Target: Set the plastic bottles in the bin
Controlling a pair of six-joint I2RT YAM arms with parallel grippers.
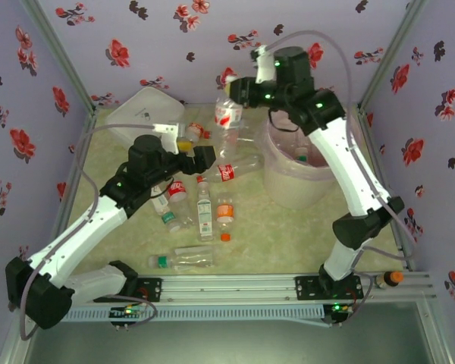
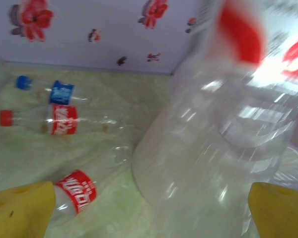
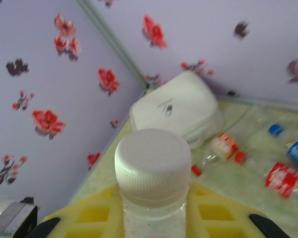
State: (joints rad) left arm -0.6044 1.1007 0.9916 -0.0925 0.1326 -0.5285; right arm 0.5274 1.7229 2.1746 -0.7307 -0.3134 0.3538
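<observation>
Floral walls [image 1: 212, 45] ring the surface [image 1: 288, 235]. Right end effector [image 3: 152, 210] grips a clear white-capped plastic bottle [image 3: 152, 166]; left end effector [image 2: 149, 213] gapes wide.

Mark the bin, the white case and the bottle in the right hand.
bin [image 1: 288, 188], top view, its outer front wall.
white case [image 3: 175, 110], right wrist view, middle of its lid.
white-capped bottle [image 3: 153, 161], right wrist view, top of its cap.

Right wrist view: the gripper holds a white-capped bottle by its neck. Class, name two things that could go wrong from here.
The right gripper pinches the white-capped bottle only just under its cap, so it may swing or slip. From above it seems to hang beside the bin, not over it; letting go now would probably miss.
</observation>
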